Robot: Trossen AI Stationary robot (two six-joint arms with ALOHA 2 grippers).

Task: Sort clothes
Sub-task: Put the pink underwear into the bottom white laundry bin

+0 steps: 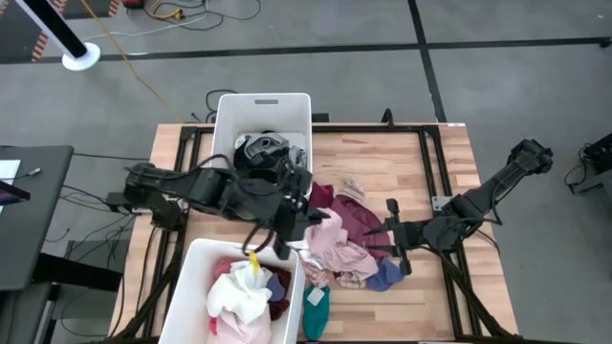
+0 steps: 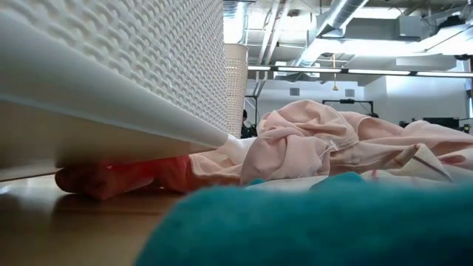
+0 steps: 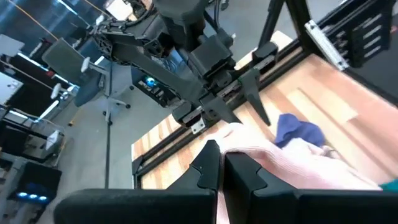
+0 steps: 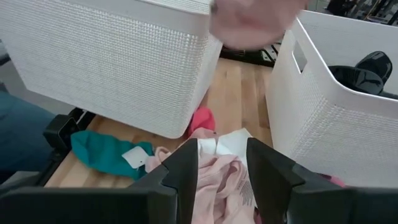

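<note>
Two white bins (image 1: pixel 226 122) with a fine woven-look texture stand on a pale striped wood table (image 1: pixel 449 167), among a pale pink garment (image 2: pixel 310 144), a maroon one (image 1: pixel 356 222), a blue piece (image 3: pixel 297 131), a teal item (image 4: pixel 99 149) with a white tag, and apparently black-and-grey clothes (image 1: pixel 260 150).

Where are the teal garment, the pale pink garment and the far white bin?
teal garment (image 1: pixel 316 308), high view, its middle.
pale pink garment (image 1: pixel 337 250), high view, its bunched middle.
far white bin (image 1: pixel 263 99), high view, its far rim.
</note>
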